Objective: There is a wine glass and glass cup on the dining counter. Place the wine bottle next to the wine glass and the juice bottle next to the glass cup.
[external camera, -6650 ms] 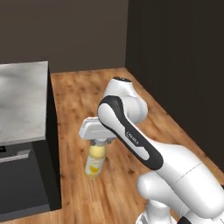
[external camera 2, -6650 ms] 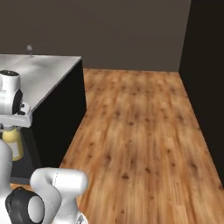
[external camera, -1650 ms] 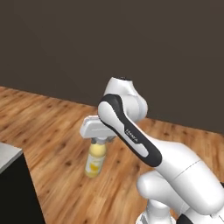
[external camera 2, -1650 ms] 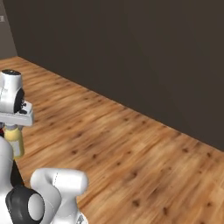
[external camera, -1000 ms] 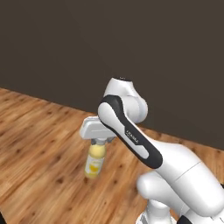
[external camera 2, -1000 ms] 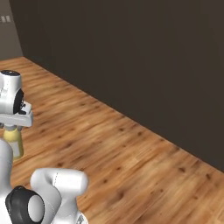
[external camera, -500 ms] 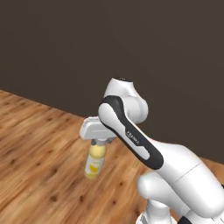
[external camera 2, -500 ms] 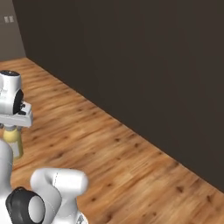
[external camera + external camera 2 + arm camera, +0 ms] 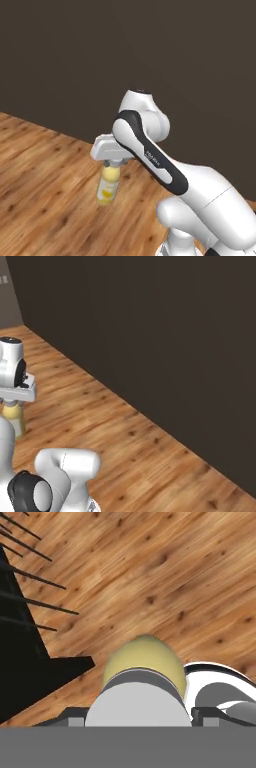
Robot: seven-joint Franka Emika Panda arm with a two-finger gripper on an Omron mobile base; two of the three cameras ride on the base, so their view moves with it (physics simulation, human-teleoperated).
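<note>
The gripper (image 9: pixel 113 165) is clamped on the neck of the juice bottle (image 9: pixel 108 183), which hangs upright beneath the hand, clear of the wooden floor (image 9: pixel 45 200). In the left base view the pale yellow body and its white label with a yellow picture show below the flat white hand, with the cap hidden up between the fingers. In the right base view the same bottle (image 9: pixel 13 416) hangs under the hand at the left edge, its lower part cut by the white arm in front. The hand view looks straight down the bottle (image 9: pixel 144 662): a round grey-white cap close to the lens, the yellow shoulder bulging past it, and floor planks running diagonally behind. A dark wall (image 9: pixel 125 55) stands behind the arm, meeting the floor in a slanted line; in the right base view it (image 9: pixel 165 331) runs along the right side of the floor.
</note>
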